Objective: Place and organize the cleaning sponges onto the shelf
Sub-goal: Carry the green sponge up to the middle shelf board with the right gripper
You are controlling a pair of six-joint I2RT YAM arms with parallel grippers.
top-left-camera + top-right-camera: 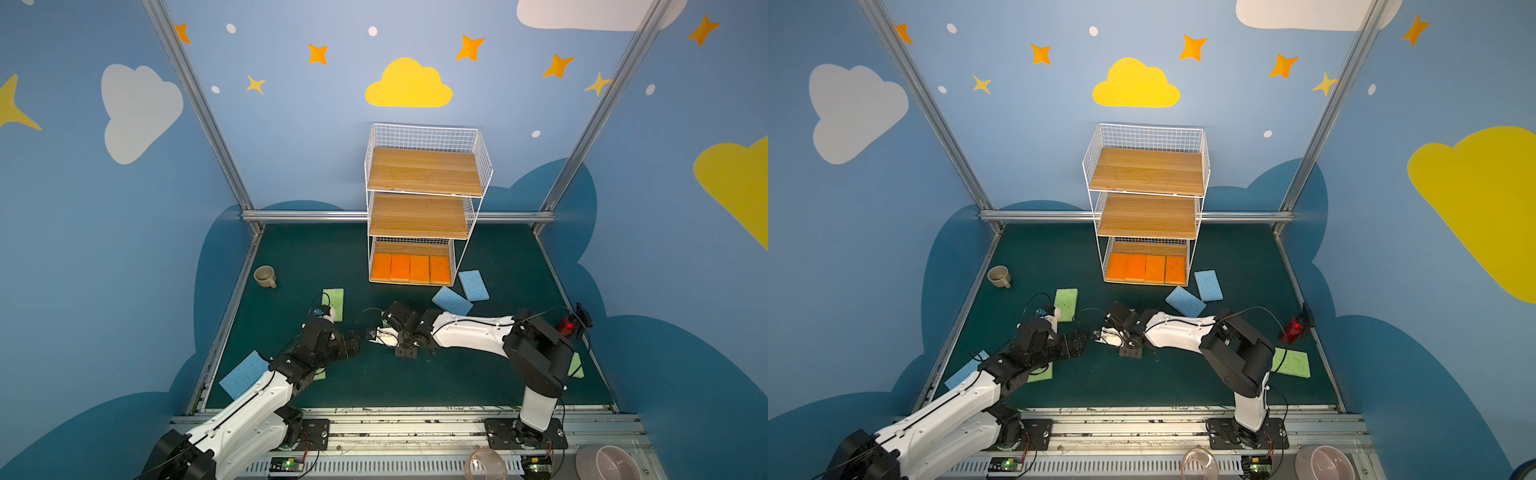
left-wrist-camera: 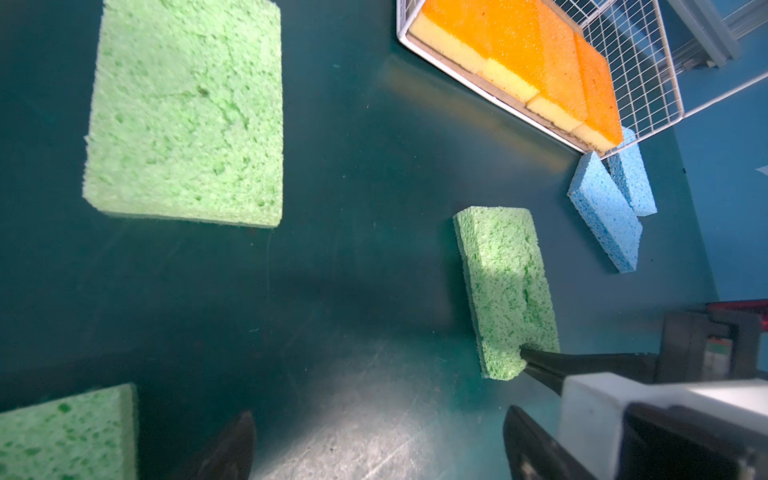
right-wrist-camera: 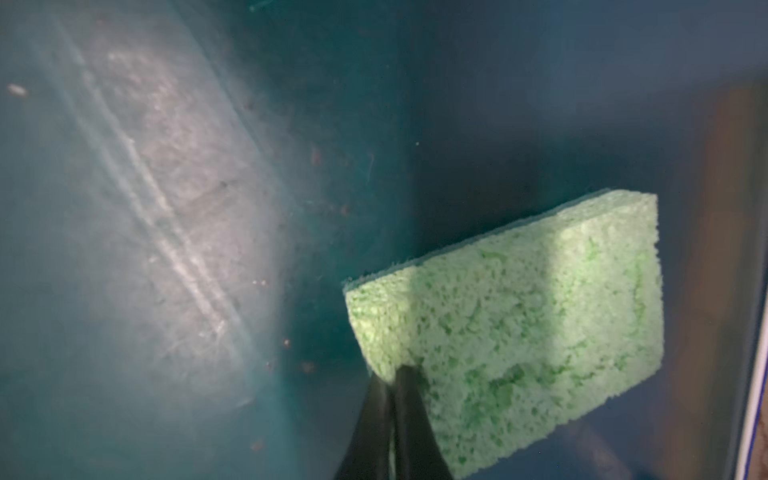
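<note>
Right end effector (image 3: 397, 372) pinches the end of a green sponge (image 3: 519, 332) near tabletop centre, presumably to slide it flat onto the far-edge shelf (image 1: 417, 216); left end effector (image 2: 378, 432) gapes wide, empty.

Right claw (image 3: 392, 374) pinched tight, arm stretched toward the middle; left claw (image 2: 380, 417) spread wide, seemingly hovering low.

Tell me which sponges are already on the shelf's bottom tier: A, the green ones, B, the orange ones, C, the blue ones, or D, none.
B: four orange sponges lie side by side on the bottom board of the shelf.
</note>
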